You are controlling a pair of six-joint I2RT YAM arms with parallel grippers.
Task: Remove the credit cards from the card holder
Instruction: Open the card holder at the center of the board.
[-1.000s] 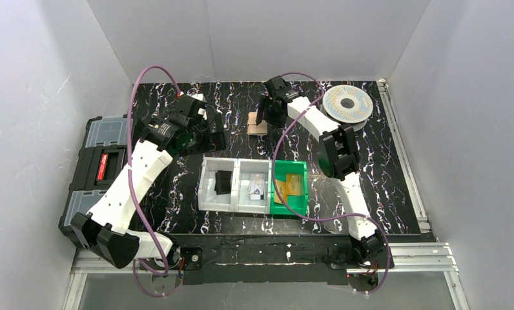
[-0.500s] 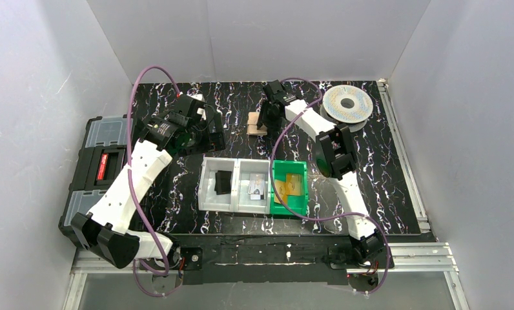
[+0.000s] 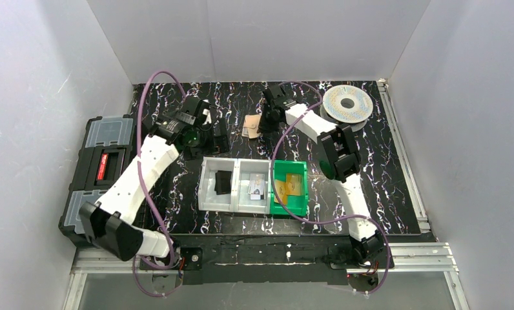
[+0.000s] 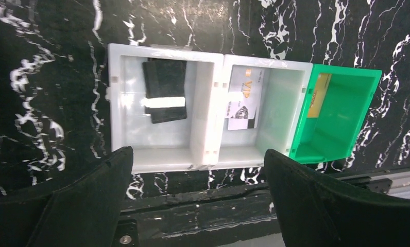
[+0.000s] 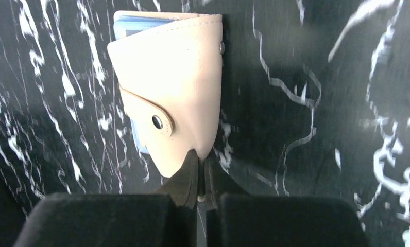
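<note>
Tan leather card holder lies on the marbled table straight at 12 o'clock from the right gripper, long axis running 6 to 12, blue credit cards peeking out the far end. That claw looks pinched shut on its near edge, though the contact's hidden; left gripper hangs wide open, well apart.

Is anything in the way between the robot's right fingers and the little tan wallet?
No, nothing visible is. The right gripper already has its fingers pinched on the near edge of the card holder, and the blue credit cards are tucked inside it.
</note>
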